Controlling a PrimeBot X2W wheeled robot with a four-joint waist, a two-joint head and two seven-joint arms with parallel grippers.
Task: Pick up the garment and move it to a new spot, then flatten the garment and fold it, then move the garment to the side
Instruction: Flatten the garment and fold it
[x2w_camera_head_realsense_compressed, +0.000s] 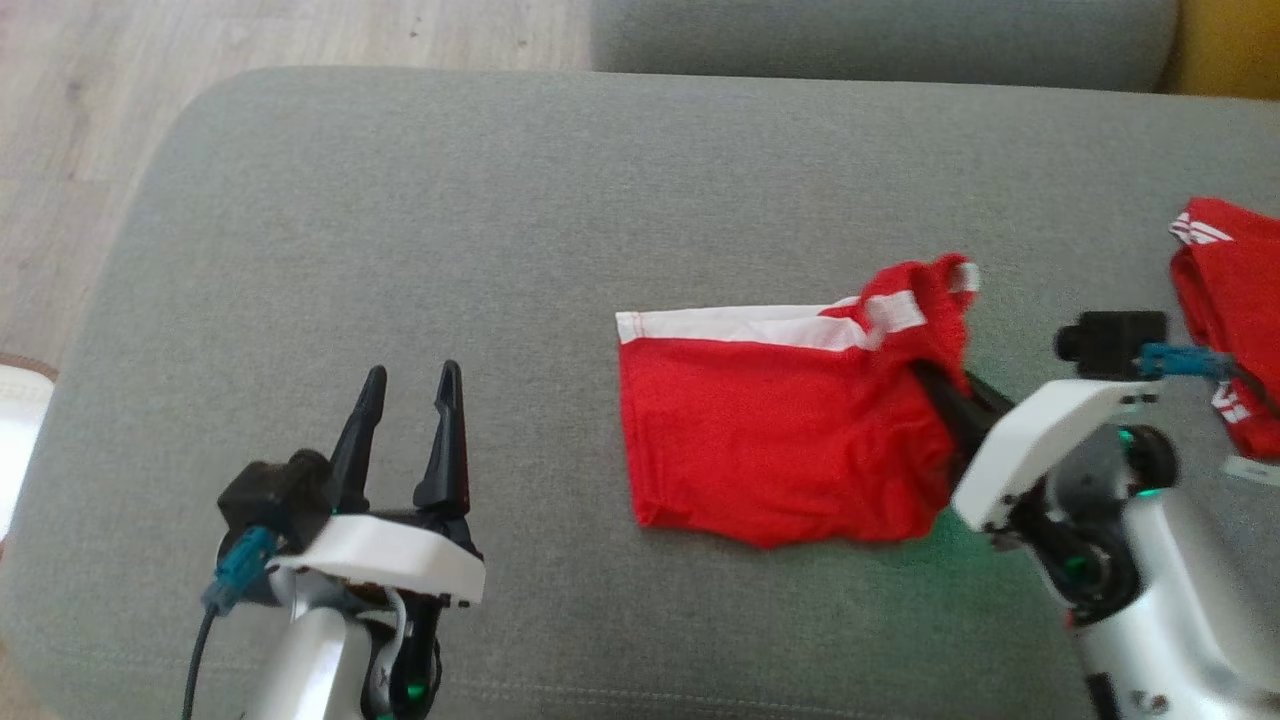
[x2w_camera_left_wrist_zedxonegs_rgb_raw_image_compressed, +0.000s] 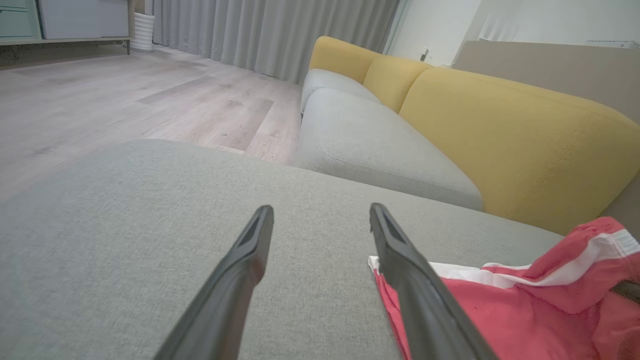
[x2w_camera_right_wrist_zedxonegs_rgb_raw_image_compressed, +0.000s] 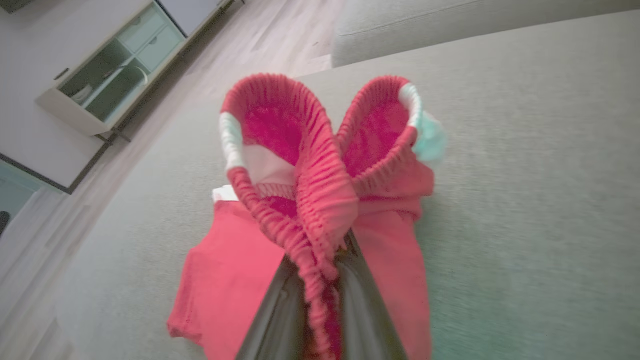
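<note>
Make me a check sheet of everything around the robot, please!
surface: grey cushion, bare at left.
job's things: red shorts, mostly flat, waistband bunched and raised at right.
clutter: second red garment at the cushion's right edge.
end effectors: left end effector open, over bare cushion; right end effector shut on the waistband.
cables: left lead and right lead, blue-plugged, at the wrist cameras.
surroundings: wood floor, yellow-backed sofa, curtains, cabinet.
</note>
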